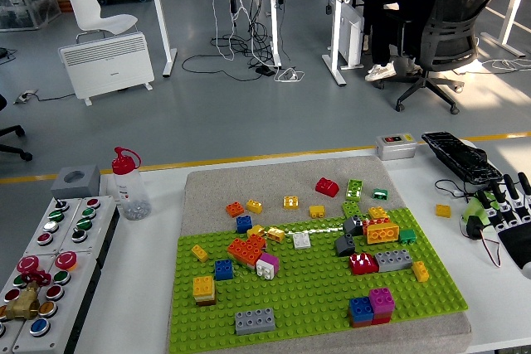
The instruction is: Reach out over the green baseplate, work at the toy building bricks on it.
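The green baseplate [315, 288] lies on a grey mat [216, 184] in the middle of the table. Several toy bricks stand on it: an orange one [244, 249], a grey one [255, 320], a blue and magenta pair [371, 304], and a yellow-orange one [382, 232]. More loose bricks lie on the mat behind the plate, among them a red one [326, 186]. My right hand [508, 198] is at the right edge of the view, off the plate. Its fingers are spread and hold nothing. My left hand is out of view.
A clear bottle with a red cap [129, 184] and a box of push buttons [50, 263] stand at the left. A black keyboard [458, 155], a small grey switch box [395, 146], a loose yellow brick [443, 210] and wires with a green part [474, 223] are at the right.
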`<state>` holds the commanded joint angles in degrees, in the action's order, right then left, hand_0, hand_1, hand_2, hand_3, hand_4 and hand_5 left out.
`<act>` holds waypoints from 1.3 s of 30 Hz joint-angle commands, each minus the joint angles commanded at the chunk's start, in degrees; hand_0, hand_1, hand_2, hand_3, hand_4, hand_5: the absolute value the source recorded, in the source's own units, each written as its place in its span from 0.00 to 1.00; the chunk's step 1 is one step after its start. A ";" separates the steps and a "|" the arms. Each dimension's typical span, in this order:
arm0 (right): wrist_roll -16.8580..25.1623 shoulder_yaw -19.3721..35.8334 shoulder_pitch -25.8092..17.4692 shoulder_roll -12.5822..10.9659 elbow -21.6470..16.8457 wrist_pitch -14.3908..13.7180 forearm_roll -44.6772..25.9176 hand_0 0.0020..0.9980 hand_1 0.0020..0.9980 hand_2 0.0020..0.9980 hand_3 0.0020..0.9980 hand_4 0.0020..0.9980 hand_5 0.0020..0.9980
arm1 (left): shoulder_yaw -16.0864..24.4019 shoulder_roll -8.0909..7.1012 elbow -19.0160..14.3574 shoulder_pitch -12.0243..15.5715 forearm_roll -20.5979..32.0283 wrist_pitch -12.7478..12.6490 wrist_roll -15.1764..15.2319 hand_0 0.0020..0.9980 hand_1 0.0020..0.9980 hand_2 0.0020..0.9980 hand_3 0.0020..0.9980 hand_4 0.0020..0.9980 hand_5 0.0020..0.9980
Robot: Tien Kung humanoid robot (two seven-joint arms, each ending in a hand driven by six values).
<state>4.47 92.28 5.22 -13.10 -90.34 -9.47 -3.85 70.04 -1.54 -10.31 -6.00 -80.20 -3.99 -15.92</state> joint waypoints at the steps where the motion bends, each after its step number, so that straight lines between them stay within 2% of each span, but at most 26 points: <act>1: 0.00 -0.20 0.02 0.00 0.01 0.00 -0.20 0.80 0.75 0.77 0.76 0.58 0.63 | 0.01 0.06 0.00 -0.01 -0.06 0.00 -0.01 0.69 0.70 0.70 0.63 0.36 1.00; 21: -0.01 -2.19 0.07 0.24 0.43 -0.81 -0.53 0.77 0.73 0.75 0.73 0.55 0.58 | -0.07 0.61 0.00 0.65 -0.01 0.00 -0.05 0.69 0.70 0.70 0.62 0.36 1.00; 22: 0.05 -2.15 0.02 0.30 0.46 -0.94 -0.59 0.72 0.69 0.70 0.67 0.53 0.54 | -0.17 0.60 0.00 0.70 0.04 0.00 -0.08 0.69 0.70 0.70 0.62 0.36 1.00; 39: -0.07 -2.64 -0.37 0.92 0.82 -1.19 -1.45 0.69 0.64 0.66 0.65 0.52 0.53 | -1.58 0.30 0.00 0.97 1.28 -0.11 -0.41 0.69 0.70 0.69 0.63 0.36 1.00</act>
<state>4.40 89.64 4.84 -12.19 -89.52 -10.66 -5.30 68.46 -1.24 -10.31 -5.02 -78.92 -4.10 -16.33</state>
